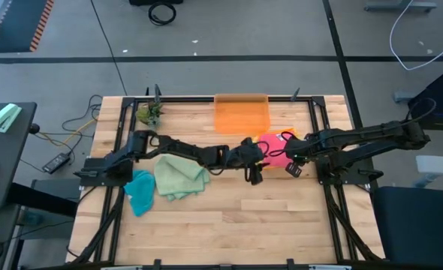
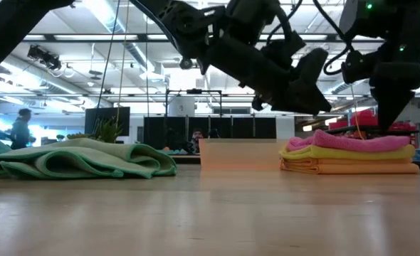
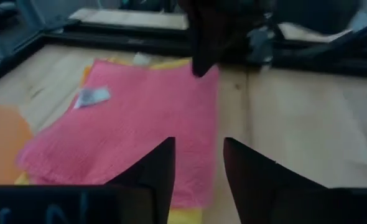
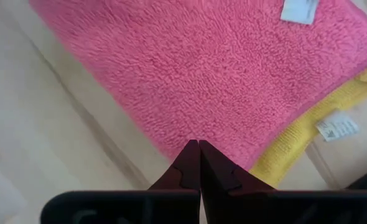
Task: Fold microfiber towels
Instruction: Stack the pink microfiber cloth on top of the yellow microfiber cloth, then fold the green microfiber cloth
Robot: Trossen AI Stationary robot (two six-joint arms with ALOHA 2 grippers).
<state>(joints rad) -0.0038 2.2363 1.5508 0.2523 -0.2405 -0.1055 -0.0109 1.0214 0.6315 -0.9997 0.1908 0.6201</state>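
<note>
Only in the low view is an orange towel [image 2: 349, 168] seen beneath yellow [image 2: 352, 153] and pink [image 2: 352, 141]. The left hand [image 3: 199, 165] is held spread over the pink towel; the right hand [image 4: 199, 163] is pressed together at its edge.

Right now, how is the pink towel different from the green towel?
The pink towel is folded flat and neat; the green towel is loosely bunched in soft humps. The pink towel lies on top of a stack, over a yellow towel; the green towel lies straight on the table. Both tools, left and right, are by the pink towel, none by the green. Both are soft, plain-coloured cloths.
</note>
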